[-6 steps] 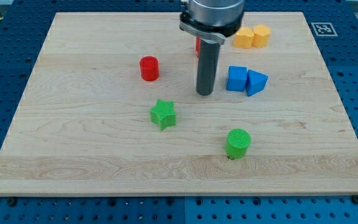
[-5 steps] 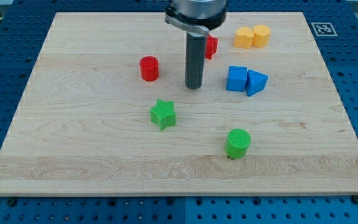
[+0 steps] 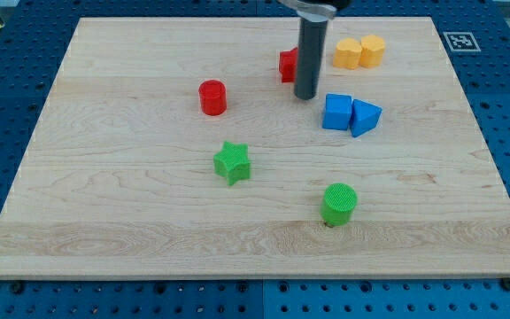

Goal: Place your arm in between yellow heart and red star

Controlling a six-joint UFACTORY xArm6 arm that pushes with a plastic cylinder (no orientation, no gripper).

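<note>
My tip [image 3: 306, 96] rests on the board just right of and below the red star [image 3: 288, 65], which the rod partly hides. The yellow heart [image 3: 348, 54] lies to the upper right of the tip, touching a second yellow block [image 3: 373, 50] on its right. The tip stands between the star and the heart, a little lower in the view than both. It touches no block that I can see.
A blue cube [image 3: 336, 112] and a blue triangular block [image 3: 365, 117] sit just right of the tip. A red cylinder [image 3: 212, 97] is at the left, a green star [image 3: 232, 162] below centre, a green cylinder [image 3: 338, 204] lower right.
The rod has moved up the view and to the right, from below the red star to its right side. No block has moved.
</note>
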